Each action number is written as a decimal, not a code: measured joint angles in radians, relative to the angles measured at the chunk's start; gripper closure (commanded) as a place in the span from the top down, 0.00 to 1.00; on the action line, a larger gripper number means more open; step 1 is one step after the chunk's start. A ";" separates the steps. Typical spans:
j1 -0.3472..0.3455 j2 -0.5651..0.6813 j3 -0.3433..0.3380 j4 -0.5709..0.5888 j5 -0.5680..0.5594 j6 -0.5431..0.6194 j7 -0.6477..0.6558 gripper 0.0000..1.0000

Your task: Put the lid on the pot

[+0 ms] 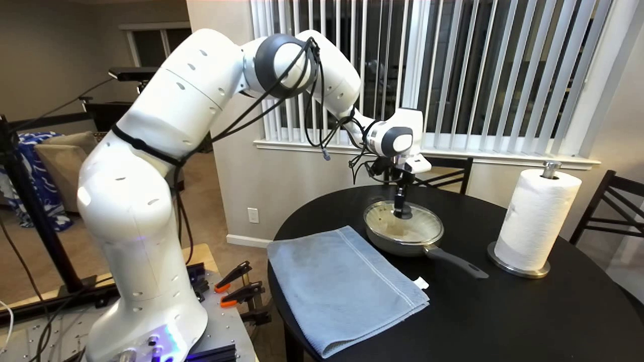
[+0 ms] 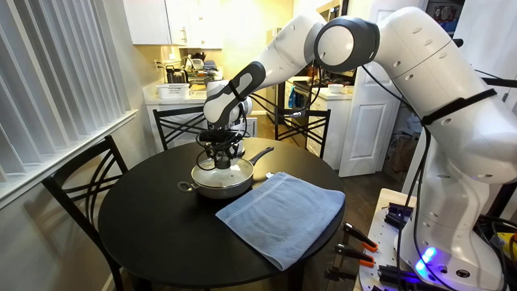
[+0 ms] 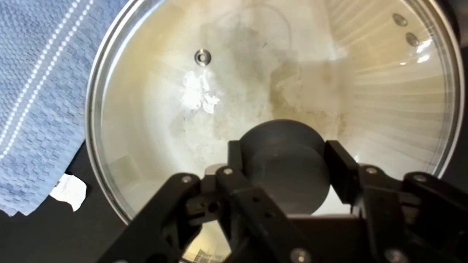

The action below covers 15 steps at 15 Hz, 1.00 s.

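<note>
The gripper (image 3: 284, 157) pinches the dark knob (image 3: 287, 179) of the glass lid (image 3: 234, 91), which lies on the long-handled pan (image 2: 226, 191) beneath the jaws. Below them spreads a round black table (image 2: 161, 226); higher and apart hang vertical blinds (image 2: 60, 81).

Glass lid (image 3: 241, 91): upper rim cut off by the wrist view's top edge; lower part largely hidden behind the jaws. Pan (image 2: 226, 192): contact with the lid all round not discernible. Folded blue-grey cloth (image 3: 40, 120): cropped above and left, wrist view. Table (image 1: 483, 322): cropped below, in an exterior view. Smaller countertop items (image 2: 202, 68): too small to identify.
</note>
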 measured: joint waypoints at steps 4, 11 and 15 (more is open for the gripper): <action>-0.001 0.010 -0.013 0.011 0.000 0.020 0.024 0.33; 0.001 0.021 -0.017 0.018 0.000 0.031 0.027 0.33; 0.004 0.022 -0.016 0.019 0.000 0.031 0.027 0.33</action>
